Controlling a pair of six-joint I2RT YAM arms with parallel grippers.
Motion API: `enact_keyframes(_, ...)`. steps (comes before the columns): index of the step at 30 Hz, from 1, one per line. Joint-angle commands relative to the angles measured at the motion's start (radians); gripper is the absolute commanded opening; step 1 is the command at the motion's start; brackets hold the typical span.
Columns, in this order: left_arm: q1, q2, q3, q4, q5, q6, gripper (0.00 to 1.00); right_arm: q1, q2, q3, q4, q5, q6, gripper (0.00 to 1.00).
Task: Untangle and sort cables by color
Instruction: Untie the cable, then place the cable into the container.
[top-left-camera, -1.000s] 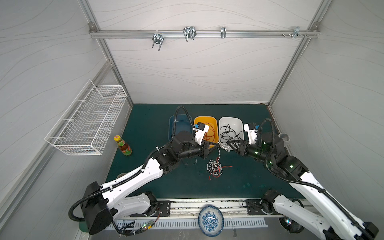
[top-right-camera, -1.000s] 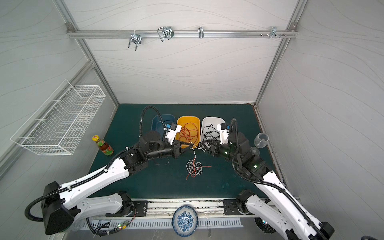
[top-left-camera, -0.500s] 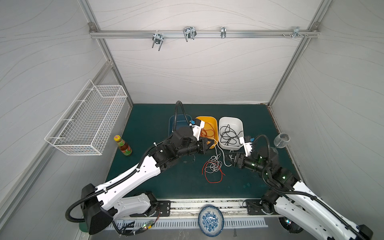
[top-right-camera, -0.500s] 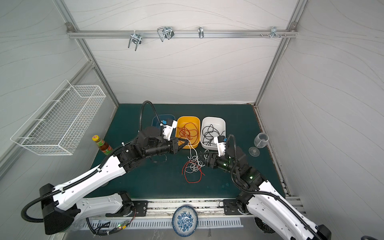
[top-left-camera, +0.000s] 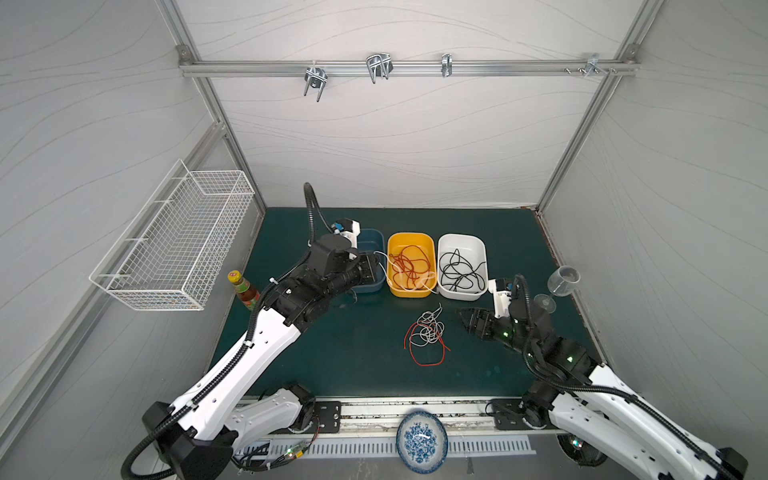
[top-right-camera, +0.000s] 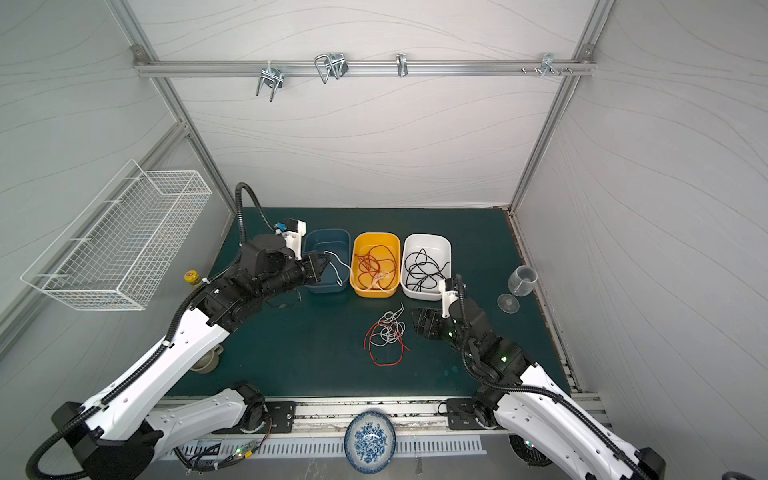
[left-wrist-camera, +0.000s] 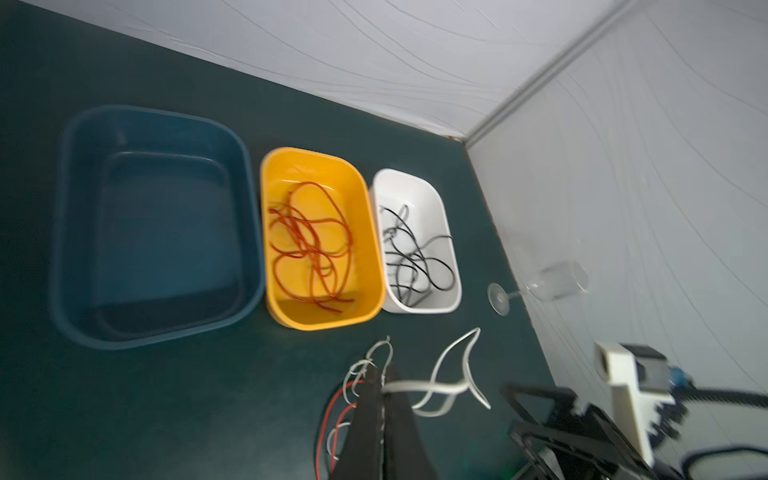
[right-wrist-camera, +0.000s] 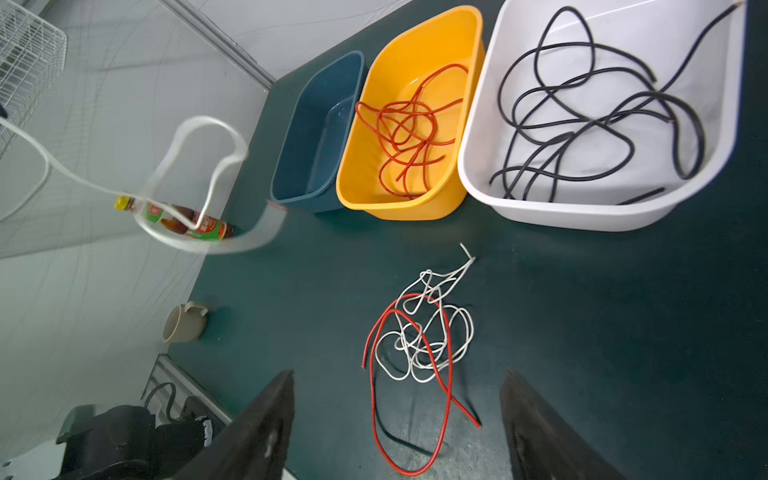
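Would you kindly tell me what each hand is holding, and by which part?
The left hand pinches a white cable, apparently near one end; the right hand is open and empty.

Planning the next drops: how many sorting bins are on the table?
3, in a row toward the back of the mat: blue bin on the left, yellow bin in the middle holding red cables, white bin on the right holding black cables. None looks hidden.

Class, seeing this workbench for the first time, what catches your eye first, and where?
Three bins stand in a row at the back of the mat: the yellow bin holds red cables, the white bin black cables. In front lies a red-and-white tangle, the open right gripper beside it. The left gripper, by the blue bin, is shut on a white cable.
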Motion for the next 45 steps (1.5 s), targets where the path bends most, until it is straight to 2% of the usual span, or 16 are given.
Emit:
enact_keyframes(1, 0.064, 0.019, 0.052, -0.029, -0.061, 0.057, 0.00, -0.001, -0.029, 0.028, -0.050, 0.079, -0.013, 0.81)
enact_keyframes(8, 0.123, 0.142, 0.047, 0.025, -0.135, 0.072, 0.00, -0.006, -0.062, 0.090, -0.124, 0.095, -0.062, 0.84)
enact_keyframes(18, 0.206, 0.353, 0.139, 0.073, -0.225, 0.097, 0.00, -0.003, -0.093, 0.264, -0.288, 0.076, -0.185, 0.85)
enact_keyframes(23, 0.253, 0.371, 0.168, 0.087, -0.194, 0.059, 0.00, -0.003, -0.111, 0.308, -0.365, 0.079, -0.238, 0.85)
enact_keyframes(29, 0.255, 0.398, 0.175, 0.105, -0.267, 0.109, 0.00, -0.003, -0.135, 0.315, -0.420, 0.110, -0.296, 0.86)
enact_keyframes(36, 0.255, 0.505, 0.183, 0.095, -0.340, 0.142, 0.00, -0.003, -0.125, 0.336, -0.438, 0.112, -0.327, 0.86)
enact_keyframes(45, 0.241, 0.650, 0.206, 0.068, -0.320, 0.150, 0.00, -0.003, -0.134, 0.365, -0.479, 0.163, -0.423, 0.86)
